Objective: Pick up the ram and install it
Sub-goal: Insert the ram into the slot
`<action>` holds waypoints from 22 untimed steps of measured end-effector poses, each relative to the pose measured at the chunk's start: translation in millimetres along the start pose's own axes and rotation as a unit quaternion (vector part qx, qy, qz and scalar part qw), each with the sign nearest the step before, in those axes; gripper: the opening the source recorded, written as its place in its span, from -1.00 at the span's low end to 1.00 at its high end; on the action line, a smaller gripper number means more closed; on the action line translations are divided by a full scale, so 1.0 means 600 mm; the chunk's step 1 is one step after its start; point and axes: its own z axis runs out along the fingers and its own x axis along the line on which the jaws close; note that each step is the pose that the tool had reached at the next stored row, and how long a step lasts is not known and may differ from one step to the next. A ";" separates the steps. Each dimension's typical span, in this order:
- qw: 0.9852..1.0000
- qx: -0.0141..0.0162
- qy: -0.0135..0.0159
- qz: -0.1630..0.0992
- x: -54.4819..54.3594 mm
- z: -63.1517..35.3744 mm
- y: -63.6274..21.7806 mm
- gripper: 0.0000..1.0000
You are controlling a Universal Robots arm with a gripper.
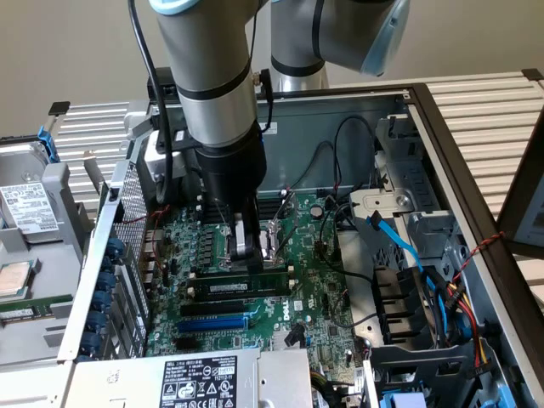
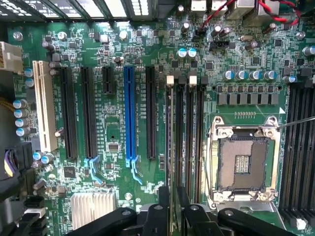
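The ram (image 1: 242,286), a long green stick with a white label, stands on edge and level in one of the black slots on the motherboard (image 1: 314,297). My gripper (image 1: 245,255) comes straight down onto its top edge, near the stick's middle. In the wrist view the ram (image 2: 173,157) shows edge-on as a thin line along a slot. My gripper (image 2: 173,209) straddles it, and its dark fingers (image 2: 158,216) are still open on either side.
The open CPU socket (image 2: 243,162) lies just beside the memory slots. A blue slot (image 2: 129,113) and more black slots run parallel. Loose cables (image 1: 395,242) and a drive cage (image 1: 408,314) crowd the exterior view's right. The case wall (image 1: 115,246) rises at the left.
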 end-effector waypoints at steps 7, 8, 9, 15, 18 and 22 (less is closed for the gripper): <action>1.000 -0.030 0.002 0.005 0.000 -0.007 -0.002 -0.59; 0.999 -0.035 0.002 0.005 0.000 -0.008 -0.003 -0.59; 0.999 -0.040 0.002 0.005 0.000 -0.008 -0.005 -0.59; 0.998 -0.058 0.003 0.005 0.001 -0.009 -0.013 -0.59; 0.998 -0.058 0.002 0.005 0.000 -0.009 -0.013 -0.59; 0.998 -0.059 0.001 0.005 0.001 -0.009 -0.014 -0.59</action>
